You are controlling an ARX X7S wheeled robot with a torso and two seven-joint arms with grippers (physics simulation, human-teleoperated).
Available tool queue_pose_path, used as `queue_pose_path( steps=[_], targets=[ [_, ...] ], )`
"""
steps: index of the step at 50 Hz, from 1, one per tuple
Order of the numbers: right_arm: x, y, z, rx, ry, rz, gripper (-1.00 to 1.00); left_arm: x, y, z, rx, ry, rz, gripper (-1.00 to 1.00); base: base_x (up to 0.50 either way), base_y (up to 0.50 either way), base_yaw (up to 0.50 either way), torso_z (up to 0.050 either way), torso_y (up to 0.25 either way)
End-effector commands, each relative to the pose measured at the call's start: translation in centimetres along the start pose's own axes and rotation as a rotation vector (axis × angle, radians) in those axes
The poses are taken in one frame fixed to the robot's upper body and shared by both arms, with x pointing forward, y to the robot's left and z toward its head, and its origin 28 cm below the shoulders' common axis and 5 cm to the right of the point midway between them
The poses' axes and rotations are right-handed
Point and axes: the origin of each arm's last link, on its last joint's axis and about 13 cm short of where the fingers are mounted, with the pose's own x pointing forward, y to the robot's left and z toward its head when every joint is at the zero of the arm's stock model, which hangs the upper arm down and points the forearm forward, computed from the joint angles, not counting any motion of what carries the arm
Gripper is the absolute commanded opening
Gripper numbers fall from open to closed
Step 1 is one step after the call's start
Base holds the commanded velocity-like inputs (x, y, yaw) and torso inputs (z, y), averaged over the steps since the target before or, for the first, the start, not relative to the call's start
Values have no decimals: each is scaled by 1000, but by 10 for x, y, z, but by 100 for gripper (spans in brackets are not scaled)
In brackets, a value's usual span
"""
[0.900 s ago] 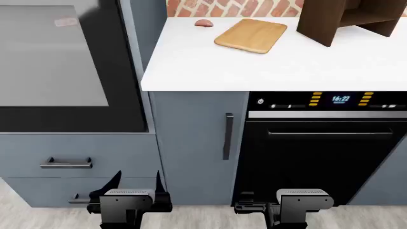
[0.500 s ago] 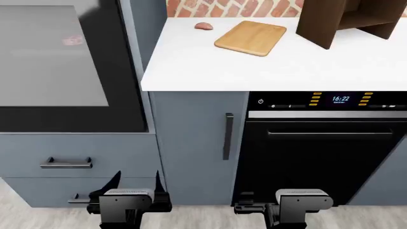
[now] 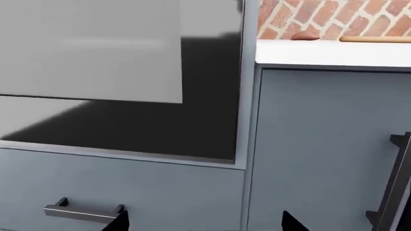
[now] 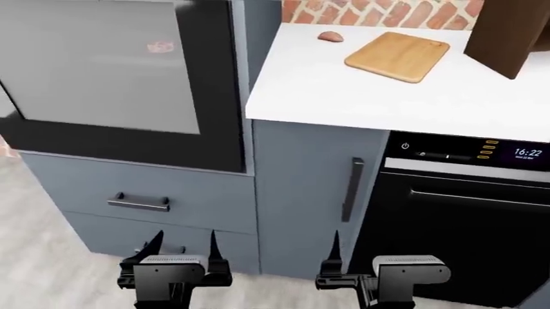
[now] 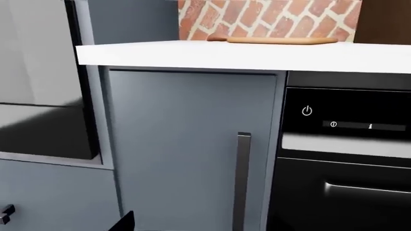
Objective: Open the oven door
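Oven door [image 4: 129,84], black-framed with a wide grey glass window, sits shut in the tall cabinet at the head view's upper left, above a grey drawer front [image 4: 142,193] with a small bar handle [image 4: 138,203]. Both arms hang low, well apart from it. The left pincer [image 4: 183,248] is spread, its dark fingertips [image 3: 122,222] apart and holding nothing. The right pincer [image 4: 335,254] shows both fingertips, spread apart. A wooden cutting board [image 4: 397,56] lies on the white tabletop [image 4: 344,90].
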Motion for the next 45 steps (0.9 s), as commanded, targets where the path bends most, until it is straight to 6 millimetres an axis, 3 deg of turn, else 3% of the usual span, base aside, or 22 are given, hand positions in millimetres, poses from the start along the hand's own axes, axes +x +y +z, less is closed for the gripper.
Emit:
queue_pose_path(
  steps=[1,18,32,45],
  targets=[
    [-1,1,0,1,2,10,100,0,0,0,-2,-2,0,100,0,0,500,0,0],
    [-3,2,-3,-21,4,21,100,-1,0,1,-3,-5,6,100,0,0,500,0,0],
    [-4,4,-2,-48,2,56,100,-1,0,1,-5,-3,8,100,4,1,11,0,0],
    [-4,4,0,-40,-9,78,100,0,0,0,-6,-1,6,100,242,68,0,0,0]
  ],
)
